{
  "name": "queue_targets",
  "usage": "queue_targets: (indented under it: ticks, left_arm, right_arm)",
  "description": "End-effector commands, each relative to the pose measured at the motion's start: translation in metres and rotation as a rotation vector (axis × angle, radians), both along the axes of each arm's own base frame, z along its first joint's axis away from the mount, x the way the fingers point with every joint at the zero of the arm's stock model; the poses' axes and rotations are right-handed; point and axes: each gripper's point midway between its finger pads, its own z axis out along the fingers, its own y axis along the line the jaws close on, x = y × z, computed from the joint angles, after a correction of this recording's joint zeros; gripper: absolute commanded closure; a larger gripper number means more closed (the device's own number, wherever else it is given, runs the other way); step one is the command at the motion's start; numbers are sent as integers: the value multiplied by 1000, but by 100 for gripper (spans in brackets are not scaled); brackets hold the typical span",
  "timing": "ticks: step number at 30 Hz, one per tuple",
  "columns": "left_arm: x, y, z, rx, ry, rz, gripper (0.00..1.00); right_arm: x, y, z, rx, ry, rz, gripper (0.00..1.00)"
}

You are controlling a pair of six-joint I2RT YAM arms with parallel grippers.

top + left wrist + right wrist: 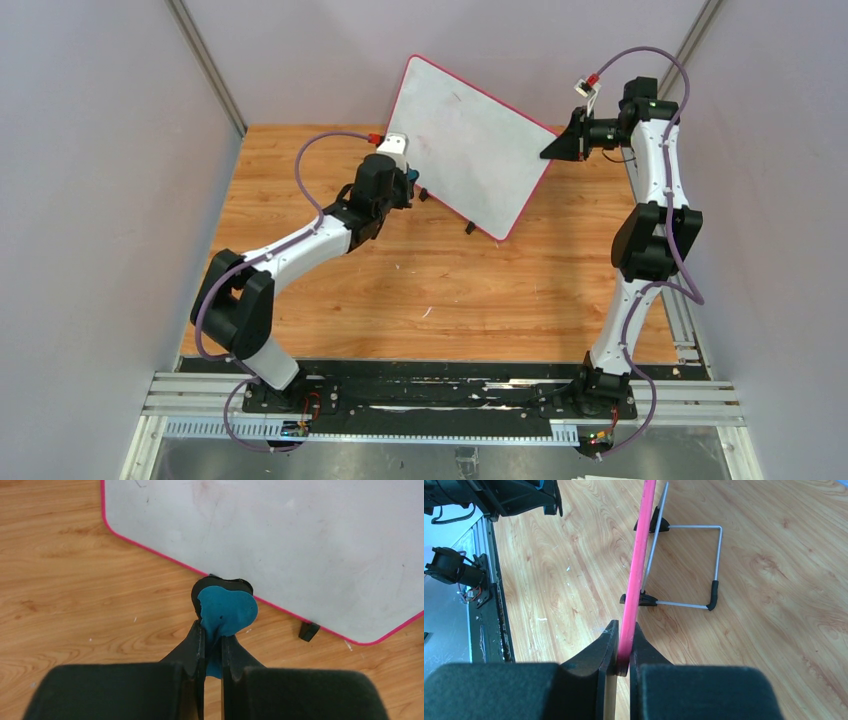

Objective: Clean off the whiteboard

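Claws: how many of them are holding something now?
2. The left claw pinches the blue eraser; the right claw clamps the whiteboard by its pink rim.

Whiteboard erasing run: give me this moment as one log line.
left claw: shut on soft blue-and-black eraser | right claw: shut on pink rim of large white rectangular whiteboard | board face: faint red smudge

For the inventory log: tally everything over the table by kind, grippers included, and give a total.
Whiteboard: 1
Eraser: 1
Wire stand: 1
Grippers: 2 (left gripper, right gripper)
Total: 5
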Motion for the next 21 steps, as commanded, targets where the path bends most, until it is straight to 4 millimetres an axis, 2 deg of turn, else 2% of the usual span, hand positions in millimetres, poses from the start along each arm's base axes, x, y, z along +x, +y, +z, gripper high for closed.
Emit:
queue_targets:
  ticks: [1,12,21]
  left_arm:
    - [-4,15,13,-19,-49,54,100]
    - [-21,32,-9,7,-8,96,100]
    - [-47,66,-42,119,122,188,100]
  right_arm:
    - [-9,18,-13,-38,49,41,100]
    - [-5,18,-10,-33,59,22,99]
    - [-7,18,-11,-27,67,23,99]
